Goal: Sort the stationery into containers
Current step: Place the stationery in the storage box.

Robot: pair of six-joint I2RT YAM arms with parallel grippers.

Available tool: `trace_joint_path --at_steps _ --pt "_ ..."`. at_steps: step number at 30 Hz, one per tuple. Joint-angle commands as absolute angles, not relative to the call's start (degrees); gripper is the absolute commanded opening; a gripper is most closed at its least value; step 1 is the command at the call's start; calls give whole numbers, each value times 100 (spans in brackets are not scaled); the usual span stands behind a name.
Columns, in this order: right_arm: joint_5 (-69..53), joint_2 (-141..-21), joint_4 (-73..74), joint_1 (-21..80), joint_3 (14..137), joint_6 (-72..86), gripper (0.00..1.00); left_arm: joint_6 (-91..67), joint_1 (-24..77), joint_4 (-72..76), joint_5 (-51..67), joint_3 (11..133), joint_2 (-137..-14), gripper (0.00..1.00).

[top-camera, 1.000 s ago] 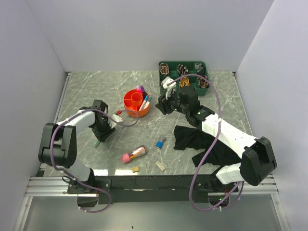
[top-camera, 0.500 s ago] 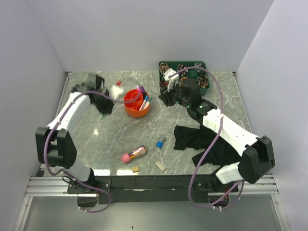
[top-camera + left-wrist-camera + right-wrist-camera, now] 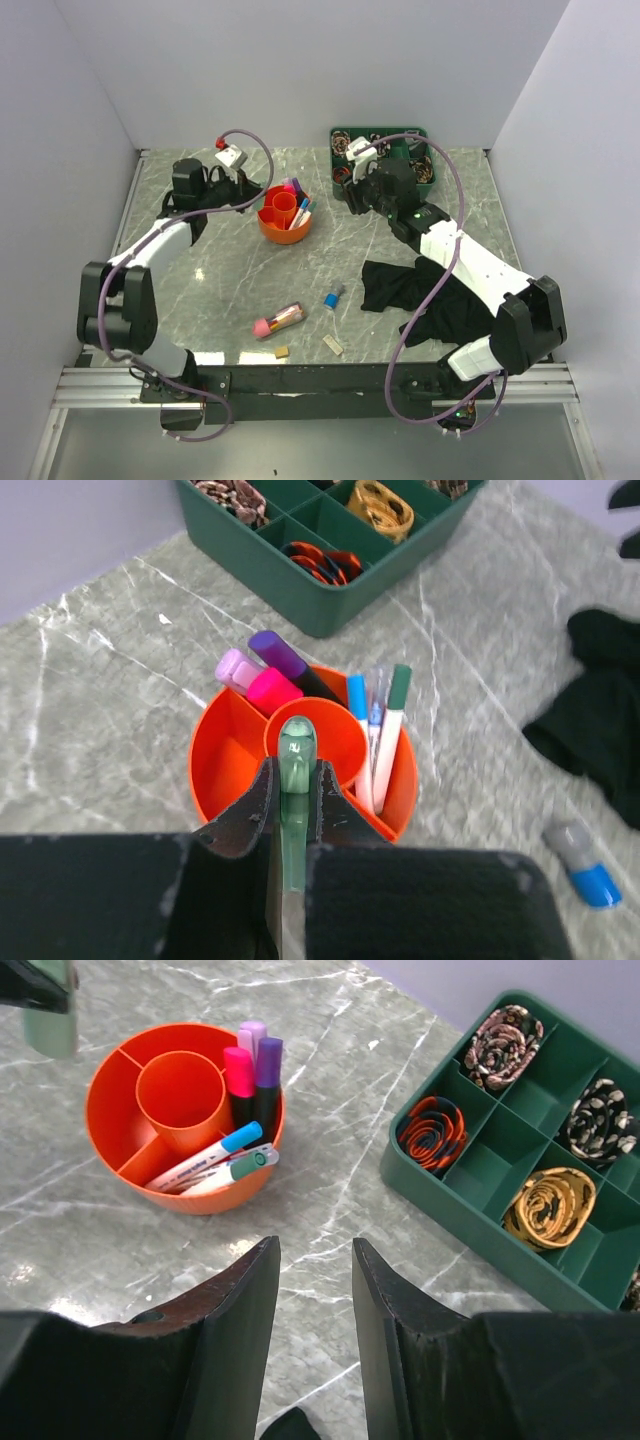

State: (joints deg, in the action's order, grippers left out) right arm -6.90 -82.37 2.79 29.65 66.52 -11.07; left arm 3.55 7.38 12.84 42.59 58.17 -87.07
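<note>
Grey marble table [image 3: 200, 275], white walls round. Over at the left gripper [image 3: 293, 780]: clamped tight on green marker [image 3: 296, 745], lined up w/ centre tube of orange organiser [image 3: 225, 770] in wrist view. Already inside organiser: pink + purple highlighters [image 3: 270, 685], white pens [image 3: 385, 750] in side sections. At the right gripper [image 3: 314, 1260]: jaws spread, nothing btwn, hanging near green tray [image 3: 480, 1150]. Lying out on table: pink tube case [image 3: 278, 320], blue-capped marker [image 3: 333, 296], two beige erasers [image 3: 282, 351] by front edge, black cloth [image 3: 400, 285].
</note>
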Motion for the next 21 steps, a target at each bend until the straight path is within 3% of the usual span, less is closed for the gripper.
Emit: trace_joint_path --at_steps 1,17,19,21 --pt "-519 -8191 202 2900 6812 -1195 43 -940 703 3358 4368 5756 -9033 1" --pt "-536 -8323 237 2892 6838 -1222 43 -729 686 3330 4148 5599 -9791 1" --pt "-545 -8350 237 2883 6838 -1222 43 -738 703 3305 4087 5599 -9782 6" --pt "-562 -8358 237 2892 6838 -1204 43 -695 694 3069 3929 5651 -9765 20"
